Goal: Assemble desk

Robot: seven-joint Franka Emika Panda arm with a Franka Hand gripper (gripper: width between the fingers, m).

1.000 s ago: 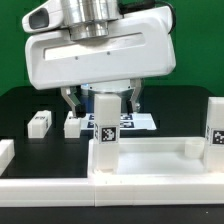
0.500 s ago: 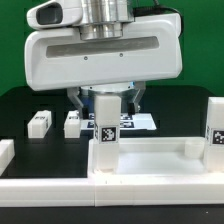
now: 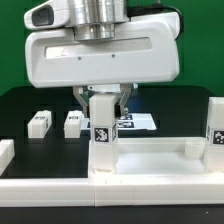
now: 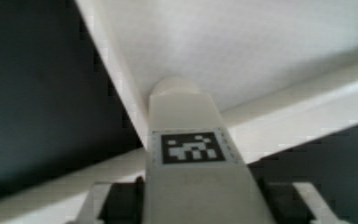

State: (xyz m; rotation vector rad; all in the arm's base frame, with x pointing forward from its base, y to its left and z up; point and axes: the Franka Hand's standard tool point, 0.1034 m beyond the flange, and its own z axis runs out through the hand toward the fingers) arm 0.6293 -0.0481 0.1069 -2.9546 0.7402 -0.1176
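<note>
gripper [image 3: 103, 104] — jaws flank upright leg [image 3: 104, 152], clamped on it | tag [image 3: 103, 131] on leg — black-white square

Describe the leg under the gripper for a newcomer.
On the rimmed white tabletop, at its corner on the exterior view's left, stands a tagged leg under the gripper. The other standing leg has no gripper over it; two legs lie behind.

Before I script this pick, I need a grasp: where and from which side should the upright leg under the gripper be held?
Take the leg near its top, above the tag, from straight overhead, fingers on the two sides flanking the tagged face. It stands upright and narrow, its foot at the tabletop, so only the top is free.
</note>
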